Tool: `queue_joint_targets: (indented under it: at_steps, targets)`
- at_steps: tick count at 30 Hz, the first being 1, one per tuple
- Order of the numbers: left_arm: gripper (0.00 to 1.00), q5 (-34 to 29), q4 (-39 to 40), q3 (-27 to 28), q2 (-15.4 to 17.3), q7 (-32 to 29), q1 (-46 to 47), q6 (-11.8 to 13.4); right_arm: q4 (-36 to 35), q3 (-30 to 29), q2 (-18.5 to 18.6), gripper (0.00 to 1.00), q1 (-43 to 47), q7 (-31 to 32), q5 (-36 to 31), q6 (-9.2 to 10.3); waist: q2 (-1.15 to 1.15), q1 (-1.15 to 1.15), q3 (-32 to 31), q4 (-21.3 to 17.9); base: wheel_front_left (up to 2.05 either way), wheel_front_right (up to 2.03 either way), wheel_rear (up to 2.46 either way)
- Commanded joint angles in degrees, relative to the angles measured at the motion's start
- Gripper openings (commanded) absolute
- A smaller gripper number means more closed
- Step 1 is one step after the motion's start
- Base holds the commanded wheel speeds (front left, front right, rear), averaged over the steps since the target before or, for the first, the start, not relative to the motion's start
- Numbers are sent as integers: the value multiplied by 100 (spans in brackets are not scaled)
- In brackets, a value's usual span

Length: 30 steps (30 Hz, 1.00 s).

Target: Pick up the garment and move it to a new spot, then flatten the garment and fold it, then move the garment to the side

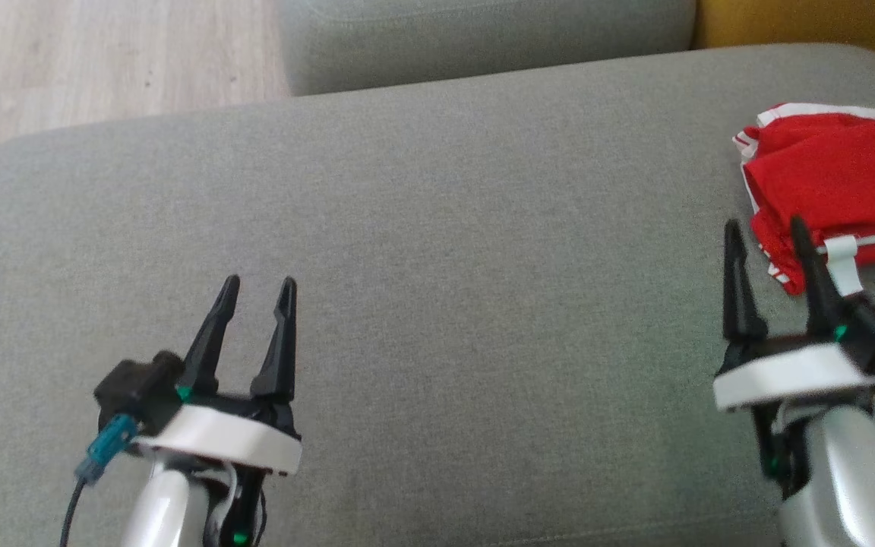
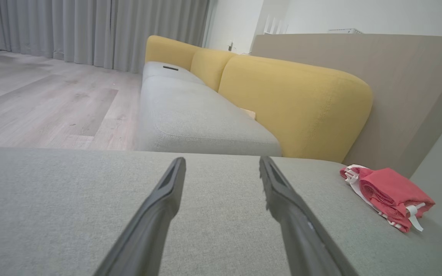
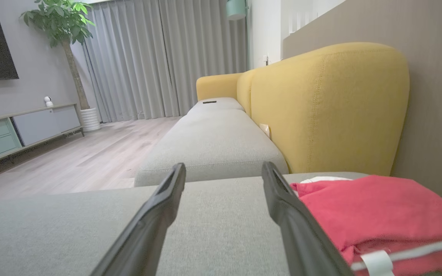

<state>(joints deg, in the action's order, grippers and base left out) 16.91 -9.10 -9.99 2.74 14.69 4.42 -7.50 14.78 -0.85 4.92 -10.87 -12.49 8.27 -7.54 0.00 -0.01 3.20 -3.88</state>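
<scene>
The red garment [image 1: 832, 175] lies as a compact folded bundle at the far right of the grey sofa cushion [image 1: 445, 228], close to its right edge and near the yellow backrest [image 3: 328, 107]. White trim and a loose white tape show along its near side. This looks like the "side" spot the task asks for. The bundle sits off the broad middle of the cushion, where flattening and folding would need room.

The right gripper [image 1: 764, 224] is just beside the garment, on its near-left side. Its fingers [image 3: 155, 214] are spread wide with nothing between them. In the right wrist view the cloth lies outside the gap, alongside the right-hand finger. In the head view that finger overlaps the bundle's near edge, but I cannot tell whether it touches the fabric.

The left gripper [image 1: 260, 285] sits well apart at the near left of the cushion. Its fingers [image 2: 159, 218] are equally wide and empty, and they point towards the far side. It has nothing to steady there, so that looks like a resting pose.

The task appears essentially complete, since the garment is folded, set aside and gripped by neither hand. If the right arm moves, the loose tape next to its finger is the likeliest thing to snag and pull the fold open.
</scene>
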Motion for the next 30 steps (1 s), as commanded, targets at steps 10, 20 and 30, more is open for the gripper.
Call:
queue_joint_targets:
  at_steps: [10, 20, 30]
  targets:
    - [100, 161, 369, 263, 15, 31, -179, 36, -311, 188, -201, 100, 516, -248, -58, 5, 0, 1, -135, 44, 0, 0, 0]
    - [100, 241, 410, 284, 14, 31, -154, 135, -420, 146, -203, 100, 491, -250, 33, 5, 0, 1, -141, 44, 0, 0, 0]
    - [100, 204, 446, 284, 14, 31, -95, 235, -448, 127, -203, 100, 526, -251, 116, 5, 0, 1, -91, 53, 0, 0, 0]
